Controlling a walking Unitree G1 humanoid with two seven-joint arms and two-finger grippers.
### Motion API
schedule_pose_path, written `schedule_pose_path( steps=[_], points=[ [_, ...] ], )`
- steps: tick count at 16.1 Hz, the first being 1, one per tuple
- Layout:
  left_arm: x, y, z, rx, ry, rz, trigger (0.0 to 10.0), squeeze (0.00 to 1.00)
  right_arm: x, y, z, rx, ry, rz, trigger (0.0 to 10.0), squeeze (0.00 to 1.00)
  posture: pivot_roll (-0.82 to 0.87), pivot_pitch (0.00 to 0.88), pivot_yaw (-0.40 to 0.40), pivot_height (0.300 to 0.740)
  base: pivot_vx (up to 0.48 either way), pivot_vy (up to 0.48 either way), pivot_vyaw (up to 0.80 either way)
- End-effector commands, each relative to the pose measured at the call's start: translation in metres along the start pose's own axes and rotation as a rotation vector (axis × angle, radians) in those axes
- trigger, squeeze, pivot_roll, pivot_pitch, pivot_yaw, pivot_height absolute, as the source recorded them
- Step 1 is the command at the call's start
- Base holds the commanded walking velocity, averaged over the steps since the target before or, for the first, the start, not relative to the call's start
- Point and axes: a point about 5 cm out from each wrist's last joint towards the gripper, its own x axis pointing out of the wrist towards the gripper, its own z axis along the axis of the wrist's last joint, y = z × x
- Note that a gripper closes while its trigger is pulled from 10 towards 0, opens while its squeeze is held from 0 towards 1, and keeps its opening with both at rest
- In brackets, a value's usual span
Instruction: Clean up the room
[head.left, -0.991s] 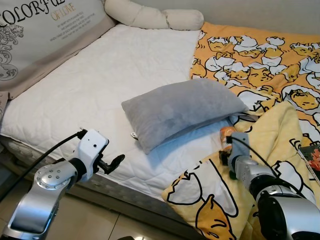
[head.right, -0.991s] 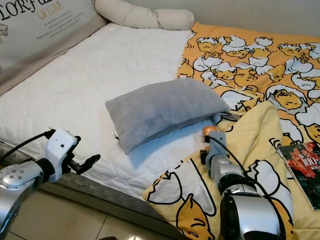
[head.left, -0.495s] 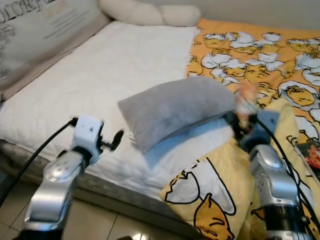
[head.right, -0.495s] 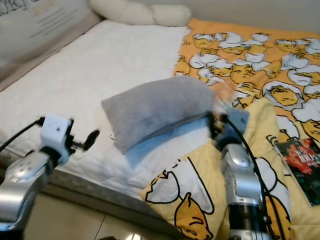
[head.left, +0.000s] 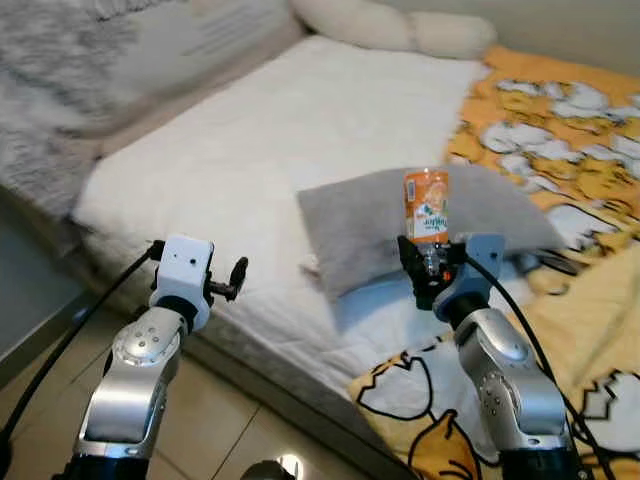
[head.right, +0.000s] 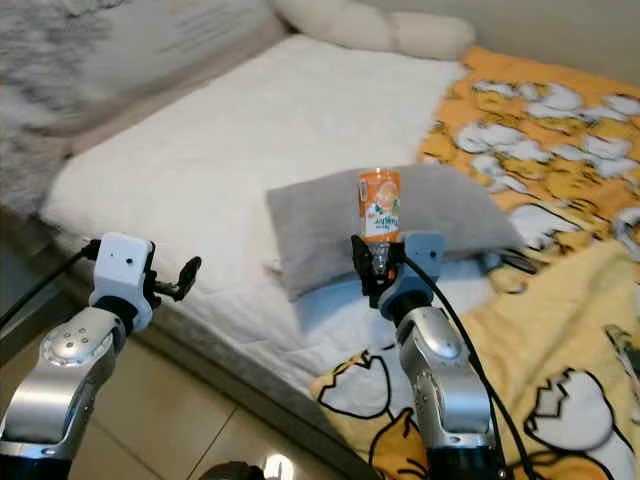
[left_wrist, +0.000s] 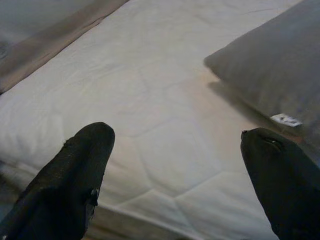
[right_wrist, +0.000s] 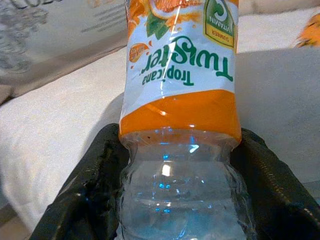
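Observation:
My right gripper (head.left: 425, 268) is shut on a clear plastic bottle (head.left: 426, 212) with an orange Tropicana Twister label. It holds the bottle upside down in the air in front of a grey pillow (head.left: 372, 225). In the right wrist view the bottle (right_wrist: 181, 125) stands between both black fingers (right_wrist: 90, 190). My left gripper (head.left: 232, 281) is open, raised over the near edge of the white mattress (head.left: 250, 150). Its two fingers (left_wrist: 70, 175) spread wide over the mattress in the left wrist view, with a corner of the pillow (left_wrist: 270, 70) beyond.
A yellow and orange cartoon blanket (head.left: 560, 140) covers the bed's right side and hangs over the front edge. A cream bolster (head.left: 390, 25) and a printed cushion (head.left: 160, 40) lie at the head. Tiled floor (head.left: 220, 420) runs below the bed edge.
My right gripper has lifted the bottle off the blanket and now holds it up in front of the pillow. The left arm has shifted. The camera has turned left.

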Motion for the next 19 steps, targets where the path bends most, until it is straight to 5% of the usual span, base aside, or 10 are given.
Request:
schedule_pose_path(
  steps=[1, 5, 19],
  points=[
    [0.001, 0.001, -0.001, 0.015, 0.004, 0.015, 10.0, 0.0, -0.001, 0.004, 0.001, 0.025, 0.005, 0.021, 10.0, 0.0, -0.06, 0.0, 0.036, 0.74, 0.0, 0.0, 0.79],
    [0.004, 0.004, 0.0, 0.064, 0.001, 0.037, 10.0, 0.0, -0.001, 0.002, -0.002, -0.026, 0.029, -0.011, 10.0, 0.0, -0.07, 0.0, 0.044, 0.74, 0.0, 0.0, 0.77],
    [0.01, 0.007, -0.002, -0.032, -0.019, 0.055, 10.0, 0.0, 0.01, 0.006, -0.006, -0.107, 0.088, -0.031, 10.0, 0.0, -0.07, 0.0, 0.059, 0.74, 0.0, 0.0, 0.77]
  ],
)
